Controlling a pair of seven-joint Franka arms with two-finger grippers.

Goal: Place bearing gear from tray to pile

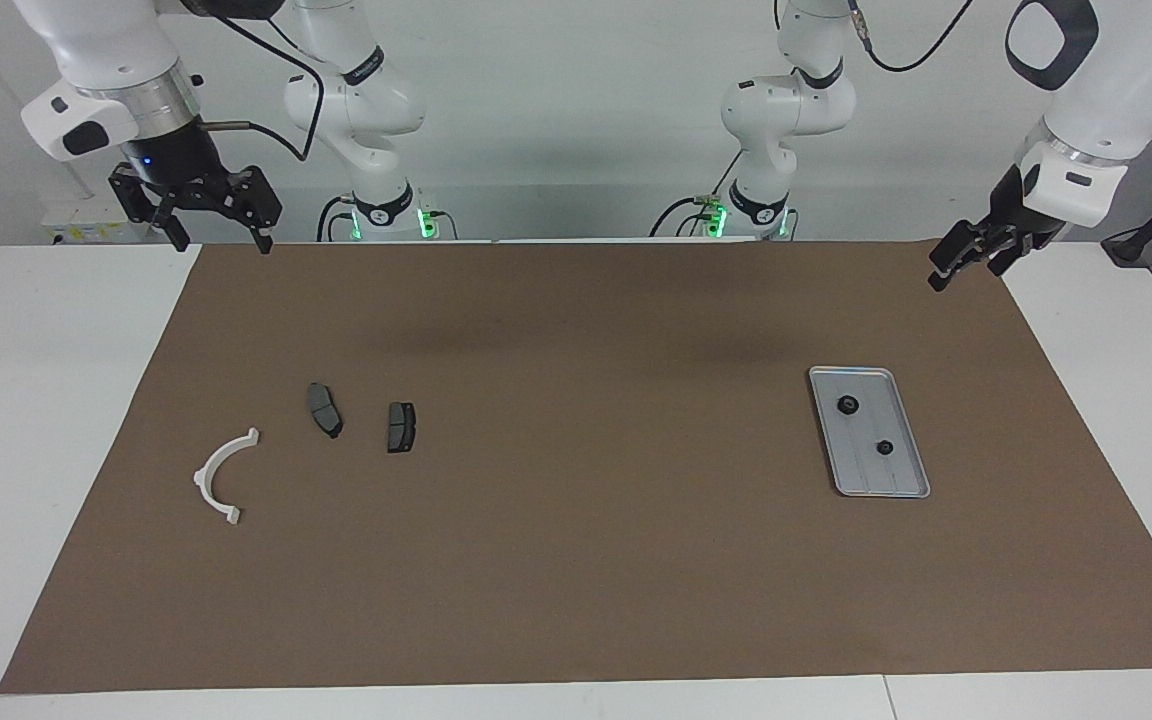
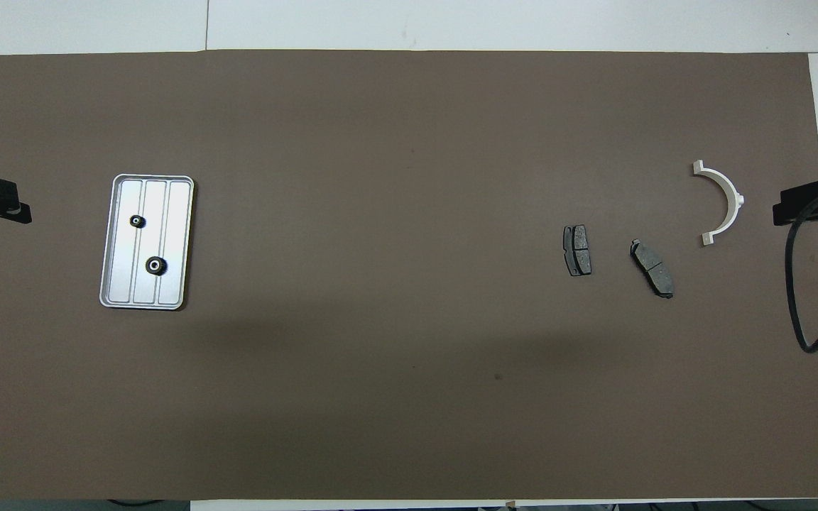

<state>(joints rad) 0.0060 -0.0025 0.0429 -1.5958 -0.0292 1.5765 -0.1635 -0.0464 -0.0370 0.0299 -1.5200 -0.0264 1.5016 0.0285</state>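
Note:
The silver-grey ridged tray (image 1: 898,482) lies on the brown mat toward the left arm's end; it also shows in the overhead view (image 2: 176,213). Two small black bearing gears lie in it: a larger one (image 1: 847,405) (image 2: 155,265) nearer to the robots and a smaller one (image 1: 885,447) (image 2: 137,221) farther. The pile lies toward the right arm's end: a white half-ring bracket (image 1: 219,477) (image 2: 726,201) and two dark brake pads (image 1: 324,410) (image 1: 401,427) (image 2: 652,267) (image 2: 577,250). My left gripper (image 1: 966,272) (image 2: 18,209) hangs open and empty over the mat's edge beside the tray. My right gripper (image 1: 219,240) (image 2: 789,209) hangs open and empty over the mat's edge beside the bracket.
The brown mat (image 1: 586,520) covers most of the white table (image 1: 36,400). A black cable (image 2: 803,312) hangs from the right arm over the mat's edge at that arm's end. The wide stretch of mat between the tray and the pile is bare.

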